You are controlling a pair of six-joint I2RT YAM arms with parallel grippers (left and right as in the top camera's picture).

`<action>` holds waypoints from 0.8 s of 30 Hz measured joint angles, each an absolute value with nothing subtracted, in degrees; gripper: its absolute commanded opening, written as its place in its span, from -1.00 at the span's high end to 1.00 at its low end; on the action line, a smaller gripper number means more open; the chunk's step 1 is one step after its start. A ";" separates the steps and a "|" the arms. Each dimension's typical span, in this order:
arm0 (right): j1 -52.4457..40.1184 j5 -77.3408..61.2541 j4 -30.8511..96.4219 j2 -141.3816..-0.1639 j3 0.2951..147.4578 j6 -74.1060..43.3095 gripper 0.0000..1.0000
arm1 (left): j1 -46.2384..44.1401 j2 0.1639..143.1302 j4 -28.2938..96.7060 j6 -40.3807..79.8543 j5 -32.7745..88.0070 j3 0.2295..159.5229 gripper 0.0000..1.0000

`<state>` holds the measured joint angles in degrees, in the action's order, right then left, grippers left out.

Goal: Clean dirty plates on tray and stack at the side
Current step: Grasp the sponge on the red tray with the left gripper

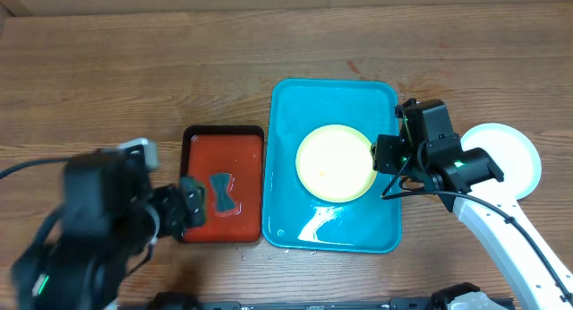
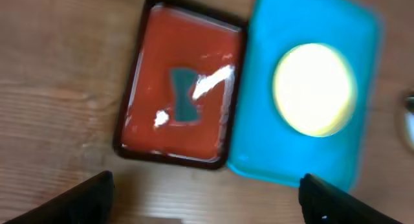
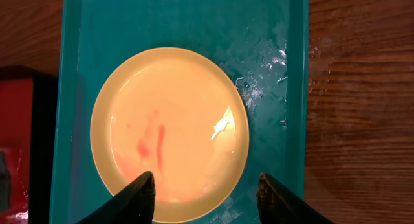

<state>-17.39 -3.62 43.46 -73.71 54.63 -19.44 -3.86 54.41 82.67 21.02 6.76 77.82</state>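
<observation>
A pale yellow-green plate [image 1: 333, 162] lies in the blue tray [image 1: 291, 228]; orange smears show on it in the right wrist view [image 3: 169, 130]. A white plate with a bluish rim [image 1: 512, 158] lies on the wood tabletop to the right of the tray, partly under my right arm. My right gripper [image 1: 387, 154] is open and empty, above the plate's right edge [image 3: 206, 188]. My left gripper [image 1: 190, 202] is open and empty over the red tray's left side; in its wrist view [image 2: 207, 198] the red and blue trays are seen below. A third plate is not in view.
A smaller red tray with a black rim [image 1: 251, 142] stands left of the blue tray and holds a dark teal hourglass-shaped sponge [image 1: 222, 192]. Wet patches glisten in both trays. Bare wood tabletop [image 1: 107, 77] lies around them.
</observation>
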 measured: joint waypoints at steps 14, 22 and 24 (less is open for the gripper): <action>-17.39 -4.10 43.29 -73.71 54.63 -19.42 -0.04 | -8.32 79.53 55.37 24.08 5.15 50.81 0.11; -17.39 -4.12 43.62 -73.73 54.63 -19.46 0.05 | -11.27 94.48 50.19 29.87 3.44 50.59 0.91; -17.39 -4.10 43.72 -73.71 54.63 -19.42 0.05 | -11.27 95.88 49.52 30.76 3.88 50.68 0.92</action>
